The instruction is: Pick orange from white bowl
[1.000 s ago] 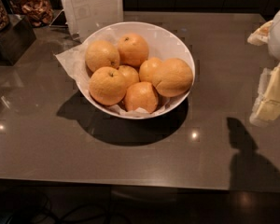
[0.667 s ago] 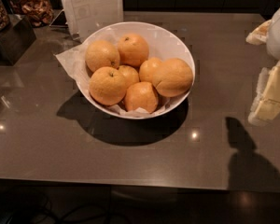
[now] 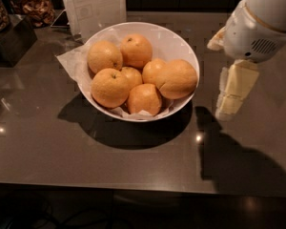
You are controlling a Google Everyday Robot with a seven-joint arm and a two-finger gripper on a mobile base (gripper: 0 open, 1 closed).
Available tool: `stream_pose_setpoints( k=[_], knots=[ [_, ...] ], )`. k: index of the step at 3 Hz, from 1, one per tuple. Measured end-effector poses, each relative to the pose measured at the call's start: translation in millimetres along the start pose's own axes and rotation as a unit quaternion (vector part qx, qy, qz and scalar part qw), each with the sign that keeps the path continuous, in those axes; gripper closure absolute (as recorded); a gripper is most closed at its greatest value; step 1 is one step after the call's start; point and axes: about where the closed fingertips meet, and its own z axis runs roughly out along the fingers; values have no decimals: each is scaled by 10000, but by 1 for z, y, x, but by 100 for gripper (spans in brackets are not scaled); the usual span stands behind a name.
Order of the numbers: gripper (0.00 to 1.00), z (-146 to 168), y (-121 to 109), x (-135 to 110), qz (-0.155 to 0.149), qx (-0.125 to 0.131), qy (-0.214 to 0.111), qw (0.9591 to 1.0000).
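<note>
The white bowl (image 3: 176,42) stands on the dark table left of centre, lined with crinkled white paper and holding several oranges. The orange (image 3: 177,78), the largest and slightly oblong one, lies at the bowl's right side against the rim. My gripper (image 3: 231,93) hangs at the right, just right of the bowl and apart from it, above the table. It casts a dark shadow on the table below it.
A white printed sign (image 3: 95,4) stands behind the bowl. A dark box (image 3: 12,39) and containers of brown snacks (image 3: 35,8) sit at the back left. The table's front edge (image 3: 133,185) runs along the bottom.
My gripper and arm have moved left, closer to the bowl's right side. The bowl and oranges have not moved.
</note>
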Motion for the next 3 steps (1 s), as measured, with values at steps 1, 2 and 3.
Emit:
stream_pose_setpoints(
  k=[1, 2, 3],
  knots=[
    [0, 2, -1, -1, -8, -15, -6, 10000],
    [0, 1, -3, 1, 92, 59, -88, 9999],
    [0, 7, -16, -11, 212, 19, -532, 9984]
  ],
)
